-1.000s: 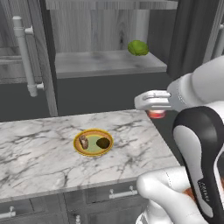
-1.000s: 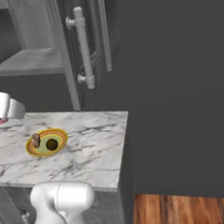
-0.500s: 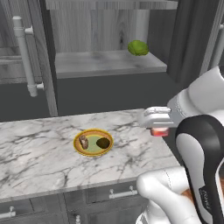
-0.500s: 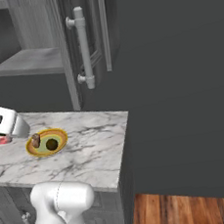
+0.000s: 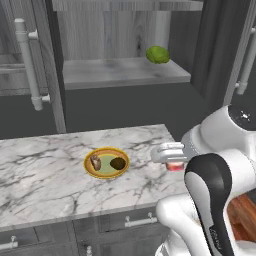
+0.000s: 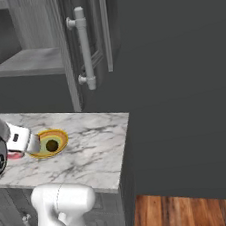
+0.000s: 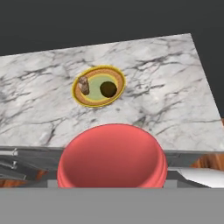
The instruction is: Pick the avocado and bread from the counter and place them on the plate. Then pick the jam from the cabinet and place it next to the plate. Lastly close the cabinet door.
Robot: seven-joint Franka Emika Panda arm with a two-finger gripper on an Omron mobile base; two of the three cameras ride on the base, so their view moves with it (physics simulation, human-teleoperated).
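Observation:
The red jam jar (image 5: 176, 167) hangs high in front of the counter (image 5: 45, 180), to the right of the plate (image 5: 106, 149), with my gripper (image 5: 174, 163) shut on it. On the yellow-rimmed plate lie the bread (image 5: 95, 162) on the left and the dark avocado (image 5: 118, 163) on the right. From the hand, the jam (image 7: 112, 157) looms large and hides my fingertips; beyond it are the plate (image 7: 98, 68), bread (image 7: 83, 85) and avocado (image 7: 108, 89). The right base view has the jam (image 6: 13, 155) left of the plate (image 6: 57, 133).
The wall cabinet stands open above the counter, its grey shelf (image 5: 125, 72) holding a bright green round lump (image 5: 157, 54). Its open door with a silver bar handle (image 6: 84, 48) juts out over the counter. The counter's right edge (image 7: 205, 87) drops to a wooden floor (image 6: 186, 211).
My gripper has come down with the jam, from well above the counter to a lower spot, still high in front of it, right of the plate. Plate, bread and avocado have stayed put.

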